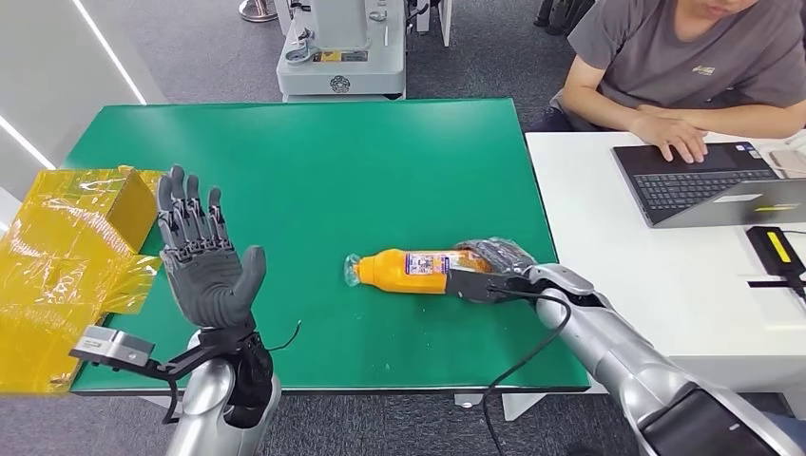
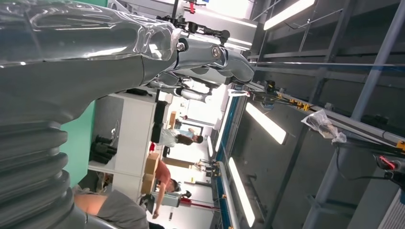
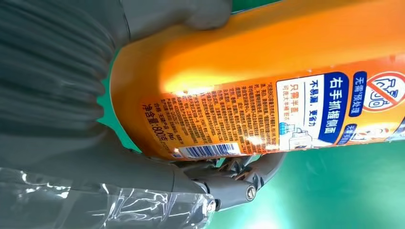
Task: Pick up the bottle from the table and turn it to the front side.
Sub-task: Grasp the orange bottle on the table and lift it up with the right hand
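**Fingers clamp the bottle's base end**

Fingers [image 3: 239,167] and thumb of the right hand [image 1: 489,271] wrap the bottom end of the orange bottle [image 1: 413,270], which lies on its side on the green table [image 1: 314,161], cap end pointing toward the robot's left. The wrist view catches the printed label with its barcode turned to the camera. Right forearm reaches in low from the table's near edge. Over on the other side, the left hand [image 1: 201,261] stands raised, palm showing, fingers spread and holding nothing, beside yellow wrapped boxes [image 1: 71,242]. Farther back, a person [image 1: 680,57] sits typing on a laptop [image 1: 708,180].
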